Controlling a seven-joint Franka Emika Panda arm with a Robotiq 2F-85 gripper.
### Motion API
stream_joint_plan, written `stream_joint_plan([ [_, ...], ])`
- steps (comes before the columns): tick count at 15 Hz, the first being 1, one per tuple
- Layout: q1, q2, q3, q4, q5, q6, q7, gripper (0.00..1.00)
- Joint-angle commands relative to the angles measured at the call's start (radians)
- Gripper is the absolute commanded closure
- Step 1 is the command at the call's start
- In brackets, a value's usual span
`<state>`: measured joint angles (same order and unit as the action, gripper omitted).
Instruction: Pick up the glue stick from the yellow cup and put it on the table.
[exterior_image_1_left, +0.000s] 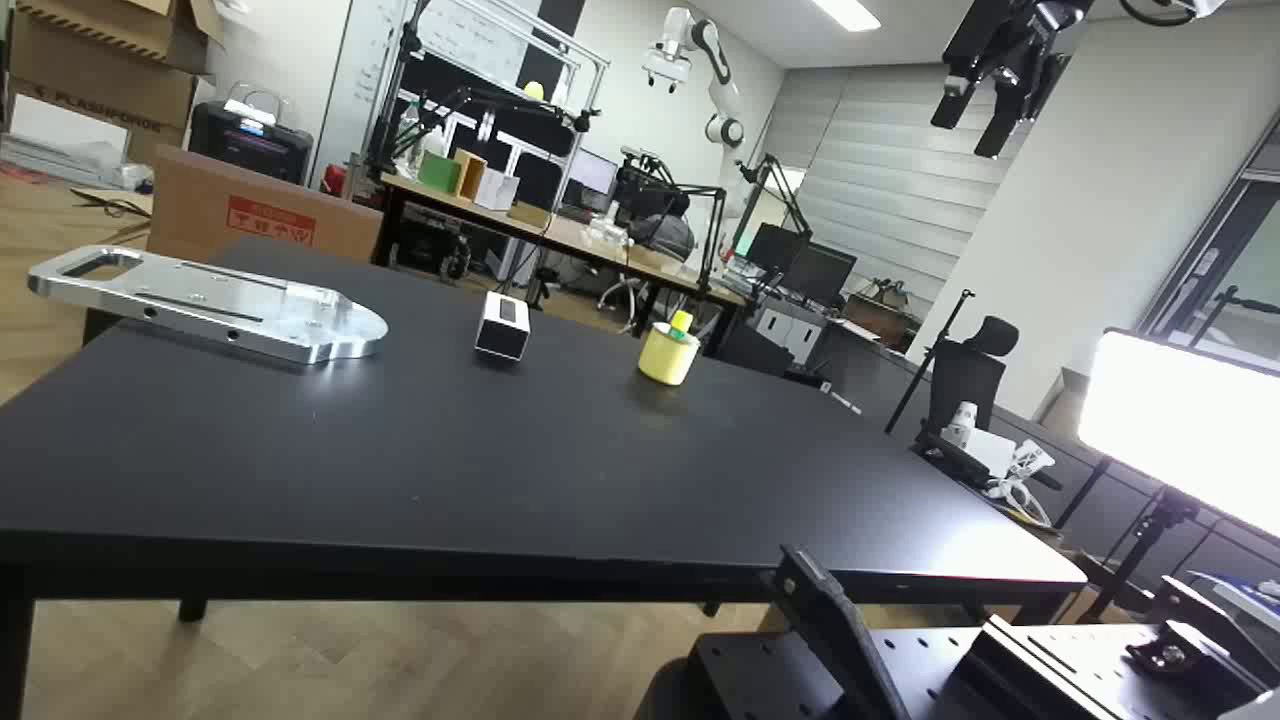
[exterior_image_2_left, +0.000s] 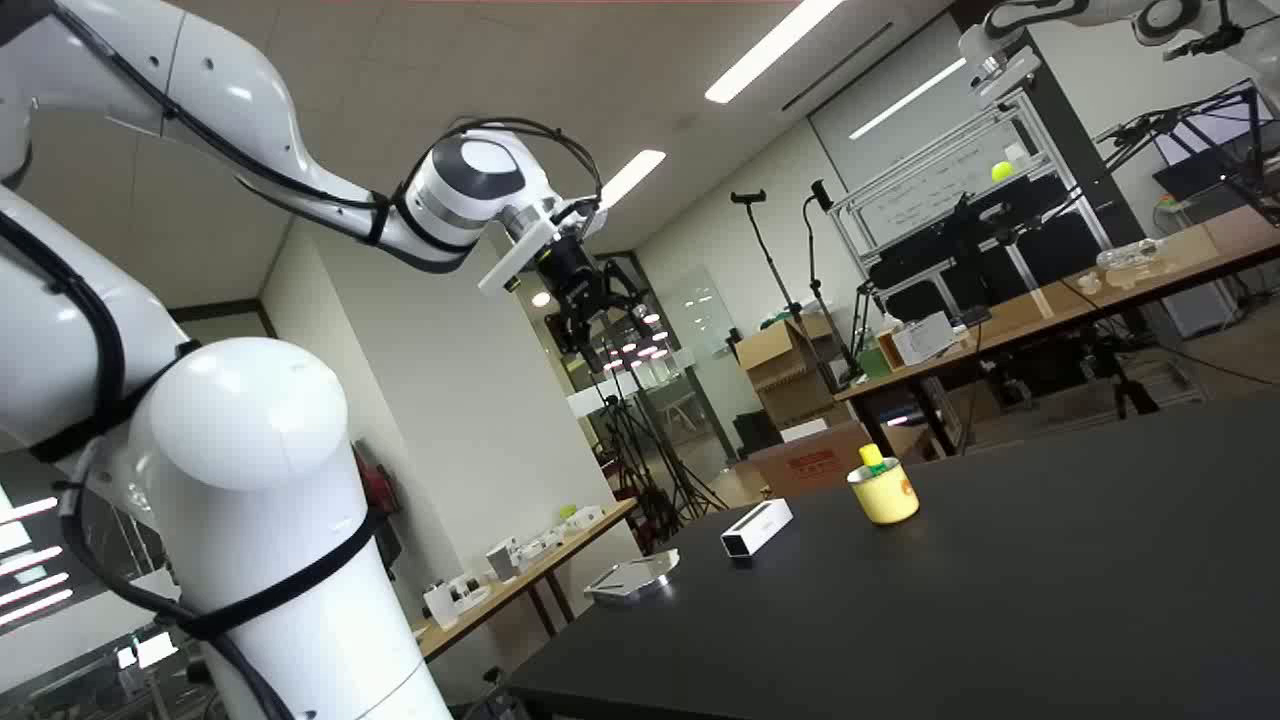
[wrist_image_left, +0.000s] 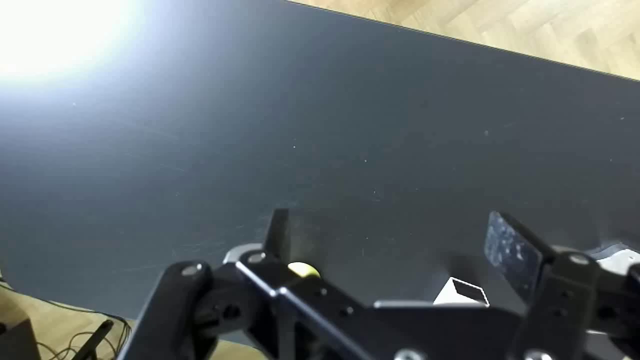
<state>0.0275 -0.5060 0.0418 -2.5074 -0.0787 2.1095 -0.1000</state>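
The glue stick has a yellow cap and a green band; it stands in the cup in both exterior views (exterior_image_1_left: 681, 321) (exterior_image_2_left: 871, 455), its lower part hidden. The yellow cup (exterior_image_1_left: 667, 358) is upright on the black table (exterior_image_1_left: 450, 480); it also shows in an exterior view (exterior_image_2_left: 887, 496). My gripper (exterior_image_1_left: 968, 132) is high above the table, apart from the cup, as an exterior view (exterior_image_2_left: 615, 338) also shows. In the wrist view my gripper (wrist_image_left: 387, 217) is open and empty. A yellow sliver shows by its left finger; I cannot tell whether it is cup or stick.
A white open-ended box (exterior_image_1_left: 503, 327) lies on the table near the cup; the wrist view shows its end (wrist_image_left: 456, 295). A silver metal plate (exterior_image_1_left: 215, 300) lies farther along, near the table's edge. A bright lamp panel (exterior_image_1_left: 1180, 430) stands beside the table.
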Motion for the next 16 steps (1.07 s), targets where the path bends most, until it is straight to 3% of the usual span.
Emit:
stream_joint_plan([
  [1,0.008,0.001,-0.007,0.002,-0.004,-0.003,0.003,0.0],
  [9,0.008,0.0,-0.007,0.002,-0.004,-0.002,0.003,0.0],
  [14,-0.043,0.199,-0.123,0.092,-0.029,0.243,-0.142,0.0],
  [16,-0.054,0.305,-0.182,0.16,0.026,0.308,-0.197,0.0],
])
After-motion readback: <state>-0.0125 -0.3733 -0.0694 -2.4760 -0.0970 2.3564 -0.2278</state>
